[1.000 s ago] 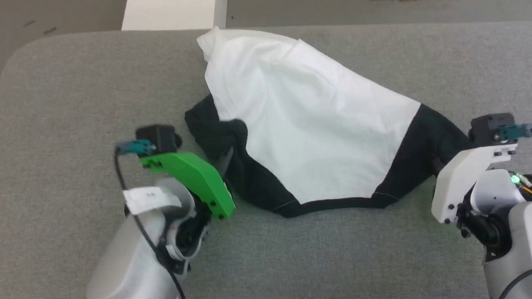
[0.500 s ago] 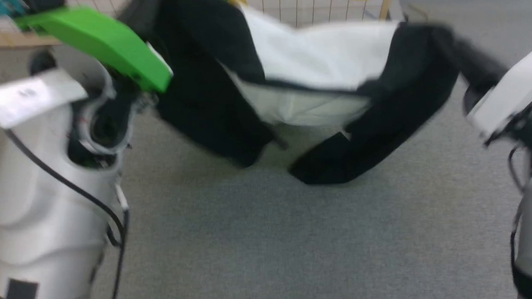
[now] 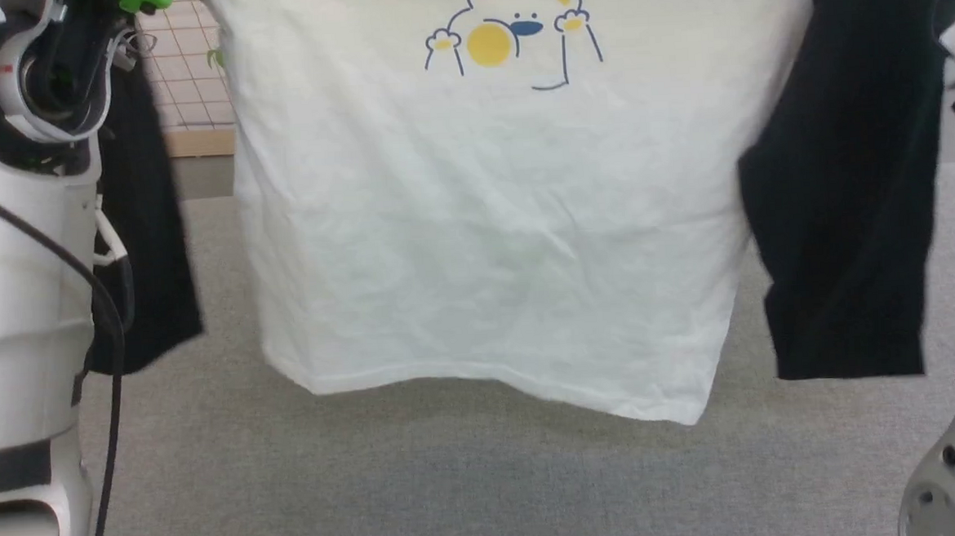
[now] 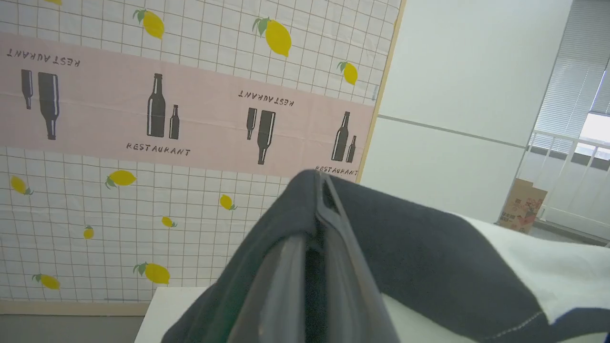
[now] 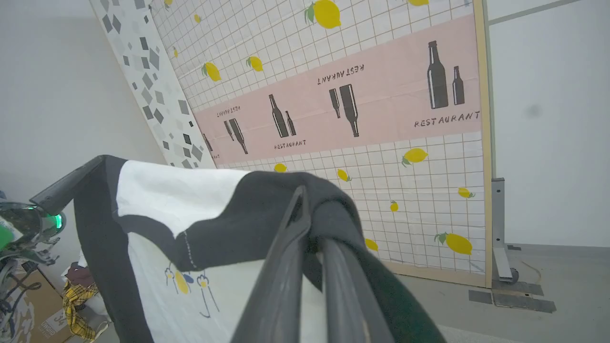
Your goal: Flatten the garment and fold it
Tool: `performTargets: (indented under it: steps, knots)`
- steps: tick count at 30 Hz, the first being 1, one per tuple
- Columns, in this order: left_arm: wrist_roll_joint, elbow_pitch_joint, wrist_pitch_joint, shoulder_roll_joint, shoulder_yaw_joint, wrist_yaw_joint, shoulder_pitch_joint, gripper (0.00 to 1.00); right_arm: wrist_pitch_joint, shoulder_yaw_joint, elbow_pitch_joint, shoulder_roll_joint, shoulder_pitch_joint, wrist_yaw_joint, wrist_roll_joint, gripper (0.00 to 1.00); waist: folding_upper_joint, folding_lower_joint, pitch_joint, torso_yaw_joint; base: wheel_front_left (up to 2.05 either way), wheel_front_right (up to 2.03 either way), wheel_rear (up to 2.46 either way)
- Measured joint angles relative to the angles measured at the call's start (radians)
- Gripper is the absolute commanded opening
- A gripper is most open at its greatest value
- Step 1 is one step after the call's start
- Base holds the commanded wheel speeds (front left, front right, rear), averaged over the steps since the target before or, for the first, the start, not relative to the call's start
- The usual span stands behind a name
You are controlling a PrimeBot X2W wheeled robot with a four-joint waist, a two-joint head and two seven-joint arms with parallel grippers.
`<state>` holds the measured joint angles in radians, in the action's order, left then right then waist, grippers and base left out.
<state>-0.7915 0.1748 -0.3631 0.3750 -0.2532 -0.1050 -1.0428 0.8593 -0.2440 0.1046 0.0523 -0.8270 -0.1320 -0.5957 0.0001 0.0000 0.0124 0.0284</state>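
Its left gripper [image 4: 324, 190] was clamped shut on the black shoulder cloth of the garment [image 3: 484, 243], and the right gripper [image 5: 305, 202] pinched the opposite black shoulder the same way. Between the two grippers the white body hung spread out, its bear print [image 3: 514, 37] facing the head camera. One black sleeve [image 3: 145, 236] drooped beneath the left gripper, the other [image 3: 843, 216] beneath the right. Below them, the hem hung over the grey tabletop [image 3: 457, 498].
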Motion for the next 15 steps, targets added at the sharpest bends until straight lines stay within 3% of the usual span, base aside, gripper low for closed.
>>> performTargets:
  steps: [10,15]
  knots:
    - [0.026,0.153,-0.047,0.009,-0.038,0.021,-0.164,0.0,0.037,0.001,-0.167,-0.002,-0.234,0.0,0.116,0.0,0.0,0.0,-0.125,-0.008,0.0,0.0,0.0]
    - [0.058,0.237,-0.007,0.005,-0.031,0.026,-0.306,0.0,-0.027,0.026,-0.265,-0.003,-0.403,0.0,0.2,0.0,0.0,0.0001,-0.226,-0.016,0.0,0.0,0.0]
